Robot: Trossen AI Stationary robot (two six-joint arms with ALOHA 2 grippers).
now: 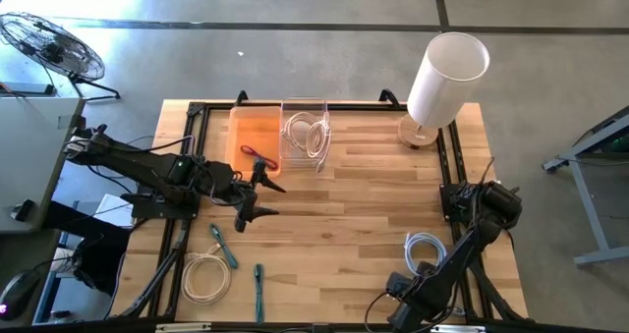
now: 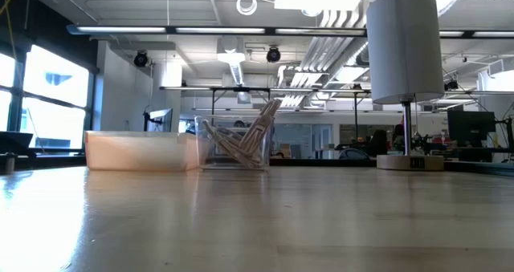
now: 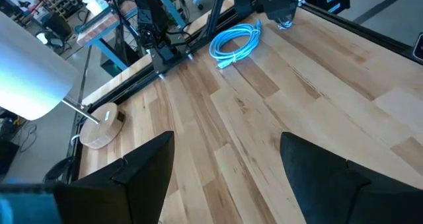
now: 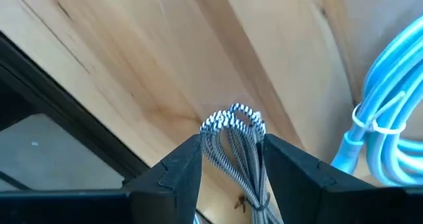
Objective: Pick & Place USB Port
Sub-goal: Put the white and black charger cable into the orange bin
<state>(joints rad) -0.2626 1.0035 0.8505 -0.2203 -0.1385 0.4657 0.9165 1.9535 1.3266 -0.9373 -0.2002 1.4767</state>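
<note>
My right gripper (image 4: pixel 231 148) is near the table's near edge (image 1: pixel 398 292), part open around a black-and-white braided cable (image 4: pixel 231 128). A light blue cable coil (image 4: pixel 383 118) lies just beside it (image 1: pixel 425 247). My left gripper (image 1: pixel 275 200) hovers open over bare wood left of centre, its fingers (image 3: pixel 228 145) pointing toward the table's right side. At the far edge, an orange bin (image 1: pixel 257 137) holds a dark red cable and a clear bin (image 1: pixel 305 132) holds a white cable. The low view shows no gripper. My right gripper has the braided cable bundle between its two part-open fingers, just behind its looped end (image 4: pixel 232 118). Several strands run side by side between the fingers, and the loops stick out past the fingertips over the wood.
A white lamp (image 1: pixel 444 78) stands at the far right corner. A white cable coil (image 1: pixel 206 274) and two teal pieces (image 1: pixel 221 245) (image 1: pixel 257 289) lie near the left front. Black frame rails (image 1: pixel 444 146) run along the table's edges. The middle of the table is bare wood.
</note>
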